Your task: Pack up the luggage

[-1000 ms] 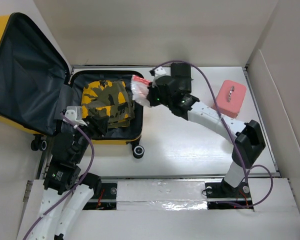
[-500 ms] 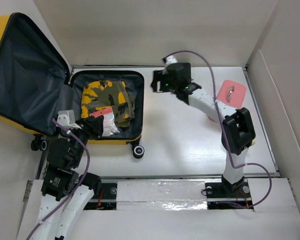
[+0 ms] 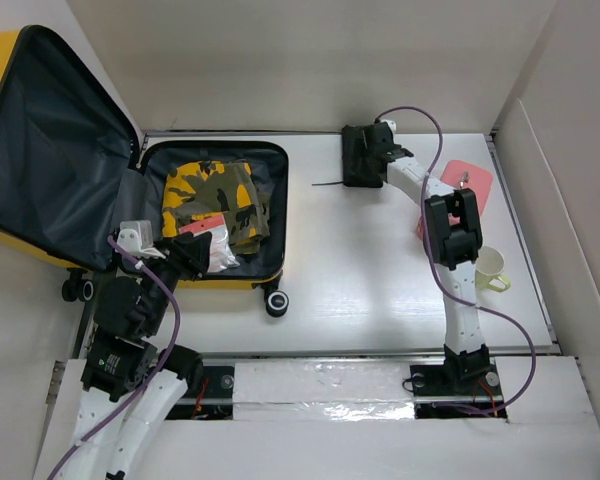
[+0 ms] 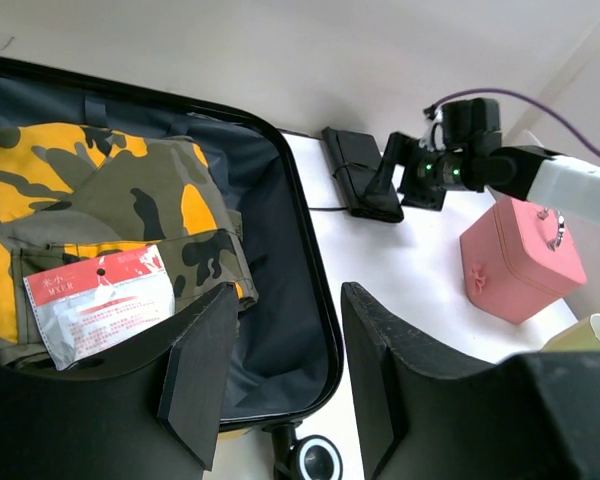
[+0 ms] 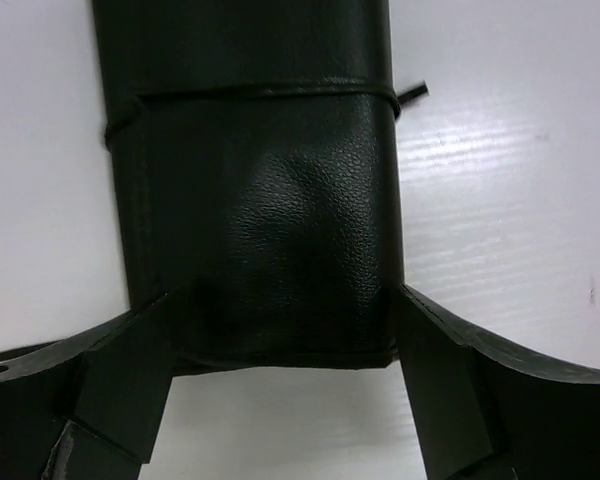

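The yellow luggage (image 3: pixel 0 60) lies open at the left, its lid propped up. Its dark-lined base (image 4: pixel 310 260) holds a folded camouflage garment (image 3: pixel 215 195) (image 4: pixel 90 200). A white and red packet (image 3: pixel 208 238) (image 4: pixel 100 300) lies on the garment. My left gripper (image 3: pixel 190 258) (image 4: pixel 290 390) hangs open over the base's near side, nothing between its fingers. At the back of the table, my right gripper (image 3: pixel 362 165) (image 5: pixel 280 400) is open wide. Its fingers stand on either side of the near end of a black leather case (image 5: pixel 260 200) (image 4: pixel 360 185), which lies on the table.
A pink box (image 3: pixel 462 185) (image 4: pixel 520 260) sits at the back right. A cream cup (image 3: pixel 490 268) (image 4: pixel 585 335) stands beside the right arm. A suitcase wheel (image 3: pixel 276 300) juts out at the front. White walls close in the table on the sides and back.
My right gripper let go of the packet, which now lies in the luggage. The right arm swung to the back, opened, and came down astride the black case. The cup came into view.
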You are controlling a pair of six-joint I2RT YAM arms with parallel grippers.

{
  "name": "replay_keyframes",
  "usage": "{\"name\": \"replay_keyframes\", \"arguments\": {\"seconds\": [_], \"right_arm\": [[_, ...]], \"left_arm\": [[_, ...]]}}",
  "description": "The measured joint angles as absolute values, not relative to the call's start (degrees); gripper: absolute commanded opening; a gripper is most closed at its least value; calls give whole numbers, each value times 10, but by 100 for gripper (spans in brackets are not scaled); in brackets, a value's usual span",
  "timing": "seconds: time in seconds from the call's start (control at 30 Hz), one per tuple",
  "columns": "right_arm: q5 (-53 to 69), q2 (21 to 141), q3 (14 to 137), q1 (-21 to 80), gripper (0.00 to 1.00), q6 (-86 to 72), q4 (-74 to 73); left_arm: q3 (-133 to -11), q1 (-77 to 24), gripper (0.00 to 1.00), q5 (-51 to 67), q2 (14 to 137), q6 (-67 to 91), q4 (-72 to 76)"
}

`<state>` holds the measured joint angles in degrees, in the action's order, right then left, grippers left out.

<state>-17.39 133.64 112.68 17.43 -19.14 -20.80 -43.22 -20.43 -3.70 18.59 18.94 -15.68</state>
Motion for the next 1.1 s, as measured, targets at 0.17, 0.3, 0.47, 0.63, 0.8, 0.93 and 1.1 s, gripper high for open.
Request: {"name": "replay_keyframes", "arguments": {"seconds": [0.17,0.3,0.47,0.63,0.8,0.93,1.1], "right_arm": [[-164,1353,1134,163,88,-207,-230],[-160,1358,1146,161,72,-212,-241],[-142,1366,1150,160,58,-214,-242],[-131,1348,1113,154,10,-211,-214],[-114,1287,1008,164,0,-212,-160],[-105,1204,875,197,0,-211,-114],[-57,1071,733,244,0,-209,-72]], "left_arm": [[-432,-209,42,-37,186,189,-157],[-432,-209,42,-36,186,189,-157],[-432,-214,41,-36,186,189,-157],[-432,-214,41,-35,186,189,-157],[-432,-214,41,-35,186,189,-157],[-432,-214,41,-35,186,189,-157],[-432,-214,41,-35,187,189,-157]]}}
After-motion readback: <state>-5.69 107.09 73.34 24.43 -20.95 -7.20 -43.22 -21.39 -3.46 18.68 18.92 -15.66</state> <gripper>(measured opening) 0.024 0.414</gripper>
